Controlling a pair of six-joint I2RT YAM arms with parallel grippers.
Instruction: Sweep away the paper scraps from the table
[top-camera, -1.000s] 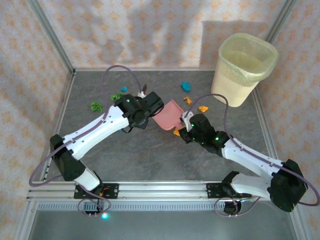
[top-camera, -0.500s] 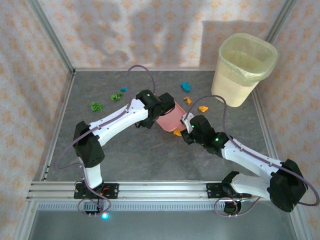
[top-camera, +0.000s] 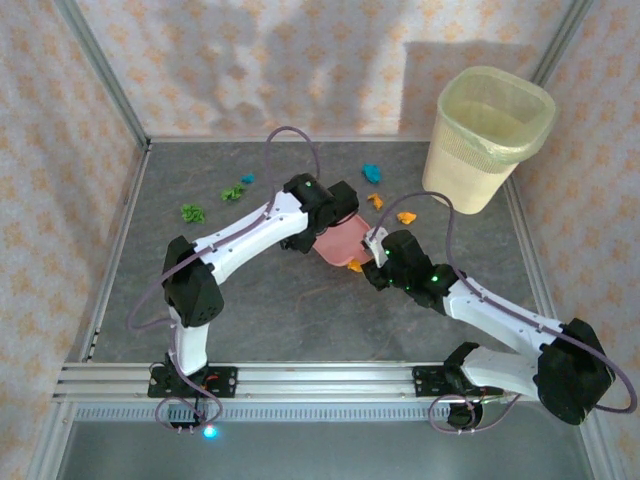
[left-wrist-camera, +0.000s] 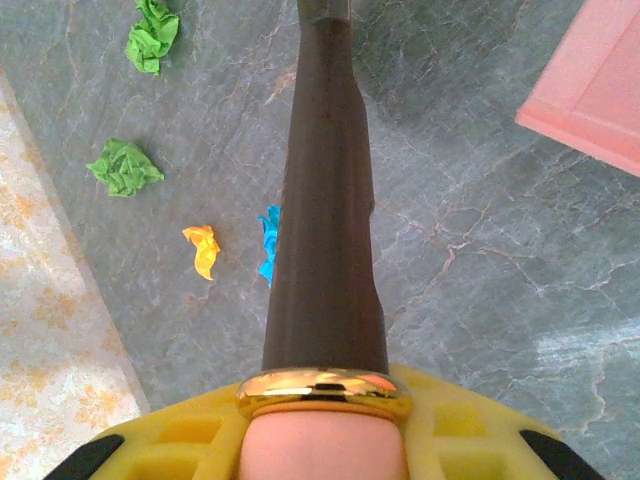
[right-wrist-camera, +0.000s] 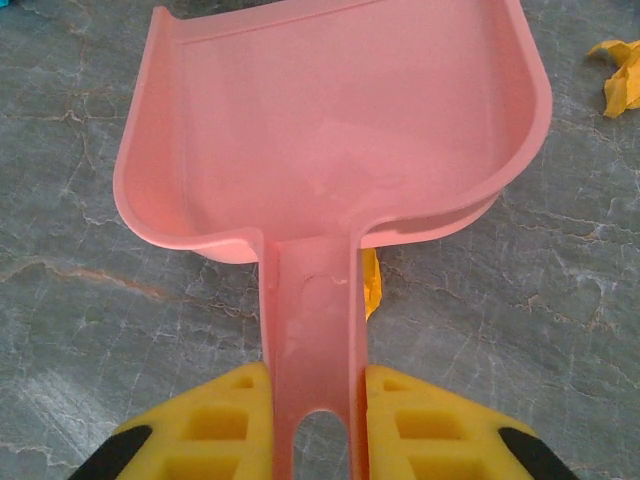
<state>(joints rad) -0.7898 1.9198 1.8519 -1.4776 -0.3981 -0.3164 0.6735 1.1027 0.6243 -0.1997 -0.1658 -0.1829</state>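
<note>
My left claw (left-wrist-camera: 325, 445) is clamped shut on a brush (left-wrist-camera: 325, 250). Its yellow pads (left-wrist-camera: 200, 445) hug the pale handle at the bottom of the left wrist view, and above the gold ring the dark shaft runs straight to the top edge. My right claw (right-wrist-camera: 312, 425) is closed on the handle of the pink dustpan (right-wrist-camera: 330, 130), whose open mouth faces the top of the frame over the grey worktop (top-camera: 250, 300).

The paper scraps (left-wrist-camera: 125, 167) lie loose on the worktop. In the left wrist view there are two green ones at upper left, an orange one left of the shaft and a blue one at the shaft's left edge. In the right wrist view, one orange bit peeks out from under the right side of the dustpan handle, and another sits at the upper right edge. From above, a teal scrap and two orange ones lie between the dustpan and the pale bin (top-camera: 490, 135) at upper right.
</note>
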